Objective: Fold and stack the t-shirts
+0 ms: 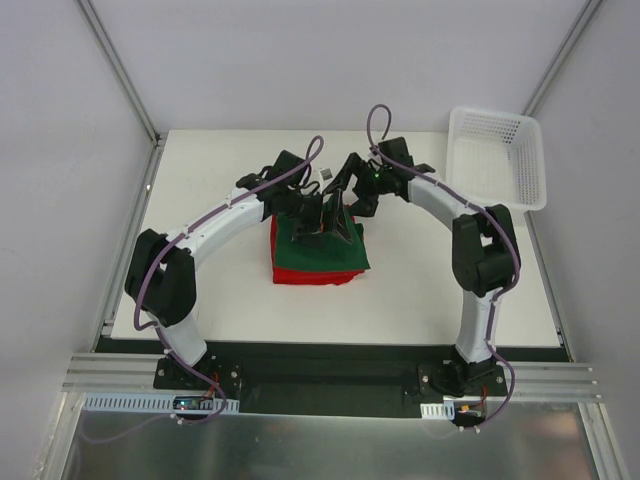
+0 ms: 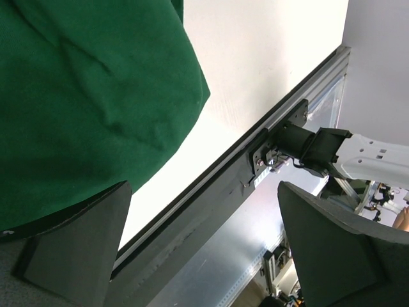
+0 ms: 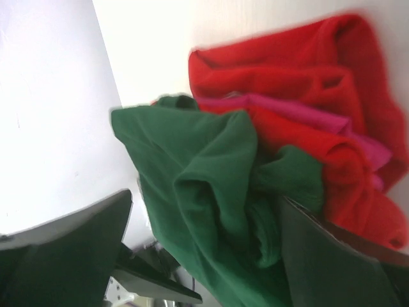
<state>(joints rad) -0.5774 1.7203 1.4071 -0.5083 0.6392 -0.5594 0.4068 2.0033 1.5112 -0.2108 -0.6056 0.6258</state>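
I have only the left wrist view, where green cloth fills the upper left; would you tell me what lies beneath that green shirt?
Observer: The green shirt lies on top of a folded red pile in the middle of the table.
Operator: Thank you. Is everything below it red?
Observer: Not quite. The right wrist view shows a pink layer sandwiched between the red folds.
Operator: And what is the right gripper doing?
Observer: The right gripper is at the green shirt, jaws wide apart, with bunched green cloth between them.
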